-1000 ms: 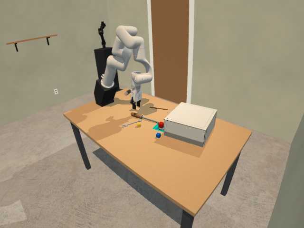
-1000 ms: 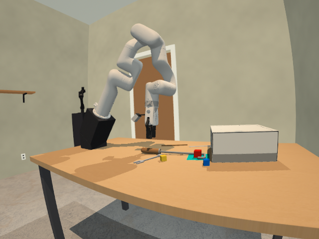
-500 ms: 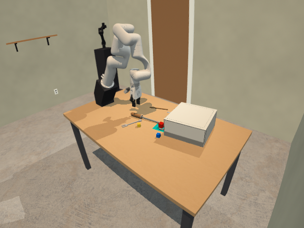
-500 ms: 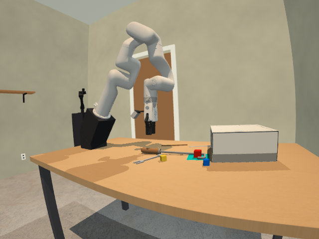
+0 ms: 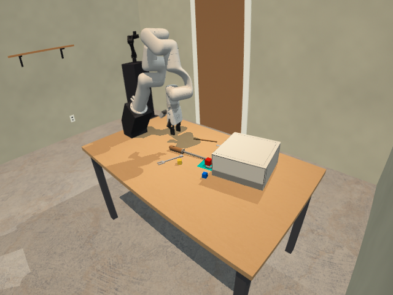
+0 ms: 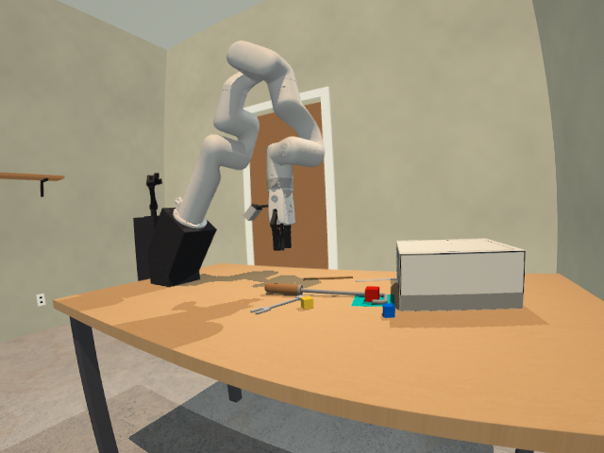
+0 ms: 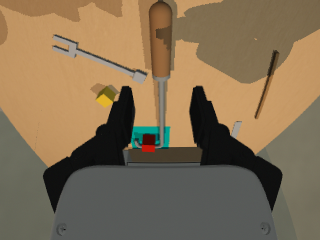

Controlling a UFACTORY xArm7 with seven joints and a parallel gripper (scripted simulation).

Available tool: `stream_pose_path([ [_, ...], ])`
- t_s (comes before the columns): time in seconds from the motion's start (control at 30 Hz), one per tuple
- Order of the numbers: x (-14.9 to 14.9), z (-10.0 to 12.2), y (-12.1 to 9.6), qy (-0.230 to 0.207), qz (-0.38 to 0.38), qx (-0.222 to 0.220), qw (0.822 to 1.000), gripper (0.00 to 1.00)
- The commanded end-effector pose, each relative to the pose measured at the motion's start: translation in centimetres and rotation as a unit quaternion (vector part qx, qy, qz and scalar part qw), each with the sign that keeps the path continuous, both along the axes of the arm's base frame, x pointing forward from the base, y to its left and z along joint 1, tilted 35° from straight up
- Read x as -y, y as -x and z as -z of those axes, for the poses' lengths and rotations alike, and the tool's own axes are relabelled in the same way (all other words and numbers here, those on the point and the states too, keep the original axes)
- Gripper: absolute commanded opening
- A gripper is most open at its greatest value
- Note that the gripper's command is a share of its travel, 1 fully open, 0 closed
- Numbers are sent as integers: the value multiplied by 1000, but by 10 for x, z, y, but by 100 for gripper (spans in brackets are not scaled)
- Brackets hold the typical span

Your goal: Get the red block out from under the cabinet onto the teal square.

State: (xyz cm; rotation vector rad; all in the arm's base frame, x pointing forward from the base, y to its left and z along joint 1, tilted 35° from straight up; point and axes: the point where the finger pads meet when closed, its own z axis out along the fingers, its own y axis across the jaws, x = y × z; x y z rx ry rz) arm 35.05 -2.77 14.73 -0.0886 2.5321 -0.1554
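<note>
The red block sits on the teal square, just in front of the cabinet; both also show in the exterior view, the block on the square. A hook tool with a wooden handle lies on the table, its metal shaft reaching to the block; its hooked end lies beside the block. My gripper hangs open and empty above the tool's wooden handle, raised clear of it. The wrist view shows the fingers either side of the distant handle and block.
A small yellow block and a metal fork-like tool lie left of the square. A blue block sits in front of it. A thin wooden stick lies behind. The black robot base stands at the table's far corner.
</note>
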Motion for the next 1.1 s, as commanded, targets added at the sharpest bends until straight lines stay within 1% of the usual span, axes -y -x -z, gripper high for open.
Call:
stream_pose_path([
  [0.0, -1, -11, 7, -2, -2, 2, 1000, 57],
  [0.2, -2, -22, 15, -2, -2, 2, 1000, 57],
  [0.47, -2, -28, 19, -2, -2, 2, 1000, 57],
  [1.07, -3, -29, 20, -2, -2, 2, 1000, 57],
])
